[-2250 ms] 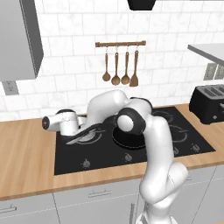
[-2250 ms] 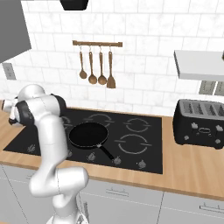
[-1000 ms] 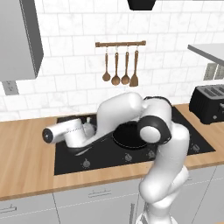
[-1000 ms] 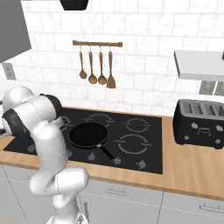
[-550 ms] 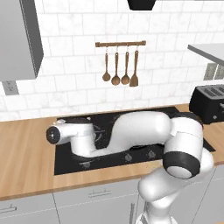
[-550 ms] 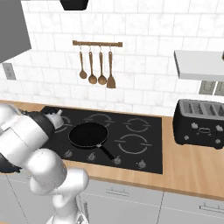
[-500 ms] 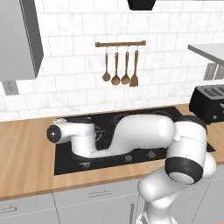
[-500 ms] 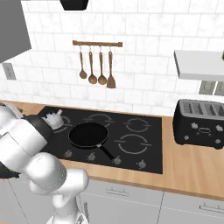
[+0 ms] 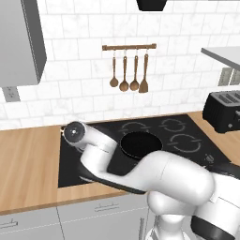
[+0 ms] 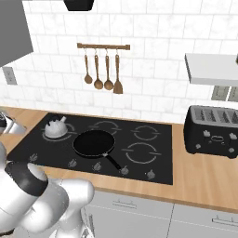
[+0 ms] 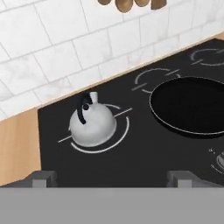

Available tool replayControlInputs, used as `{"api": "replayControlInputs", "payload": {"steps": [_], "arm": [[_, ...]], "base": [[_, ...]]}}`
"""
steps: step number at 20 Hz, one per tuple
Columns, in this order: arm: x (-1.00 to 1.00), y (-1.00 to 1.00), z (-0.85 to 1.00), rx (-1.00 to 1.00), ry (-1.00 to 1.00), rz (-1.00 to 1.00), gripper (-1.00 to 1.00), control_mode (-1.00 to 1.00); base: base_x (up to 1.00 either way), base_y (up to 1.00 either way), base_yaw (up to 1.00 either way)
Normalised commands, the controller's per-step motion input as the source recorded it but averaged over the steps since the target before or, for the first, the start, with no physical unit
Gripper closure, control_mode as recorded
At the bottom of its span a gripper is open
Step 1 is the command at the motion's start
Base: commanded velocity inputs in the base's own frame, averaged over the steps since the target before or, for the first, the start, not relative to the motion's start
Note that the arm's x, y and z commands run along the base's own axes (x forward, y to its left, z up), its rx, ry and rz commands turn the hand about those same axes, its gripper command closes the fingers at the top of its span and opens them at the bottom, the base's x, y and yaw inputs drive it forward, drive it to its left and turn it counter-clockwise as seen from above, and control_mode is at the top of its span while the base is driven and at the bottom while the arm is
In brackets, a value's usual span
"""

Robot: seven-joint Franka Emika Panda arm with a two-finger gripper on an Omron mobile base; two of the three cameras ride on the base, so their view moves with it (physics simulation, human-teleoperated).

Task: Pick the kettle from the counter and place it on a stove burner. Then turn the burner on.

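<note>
One arm is stretching left across the stove (image 9: 187, 136) in the left base view, hiding its front middle. Right base view: kettle (image 10: 55, 127) is sitting on the back-left stove burner (image 10: 48, 134), frying pan (image 10: 94, 143) just beside. Hand view: claw (image 11: 109, 178) fingertips are standing spread, gripping nothing, kettle well apart.

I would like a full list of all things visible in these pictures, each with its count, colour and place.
kettle: one, silver-grey with black handle, on the stove burner at the back left of the stove.
frying pan: one, black, on the stove right of the kettle.
stove: one, black glass with white rings, set into the counter.
knobs: a row, silver, along the stove's front edge.
counter: one, light-brown wood.
toaster: one, black, on the counter right of the stove.
wooden utensils: four, brown, hanging on a wall rail.
fingers: two dark tips, apart, pulled back from the kettle.
</note>
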Motion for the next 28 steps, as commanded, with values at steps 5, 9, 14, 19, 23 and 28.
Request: {"api": "replayControlInputs", "payload": {"steps": [5,9,14,19,23,28], "arm": [[-0.55,-0.09,-0.04,-0.03,0.21,0.24,-1.00,-1.00],[-0.53,-0.03,0.00,0.00,0.32,0.23,-1.00,-1.00],[-0.27,0.00,-0.04,0.00,0.41,0.18,-1.00,-1.00],[-0.04,0.00,-0.28,0.00,0.37,0.14,-1.00,-1.00],[0.00,0.01,-0.39,-0.03,0.29,0.03,-1.00,-1.00],[0.00,0.00,-0.37,-0.13,0.09,-0.04,-1.00,-1.00]], "base": [[0.00,0.00,0.00],[0.00,0.00,0.00],[0.00,0.00,0.00],[0.00,0.00,0.00],[0.00,0.00,0.00],[0.00,0.00,0.00]]}}
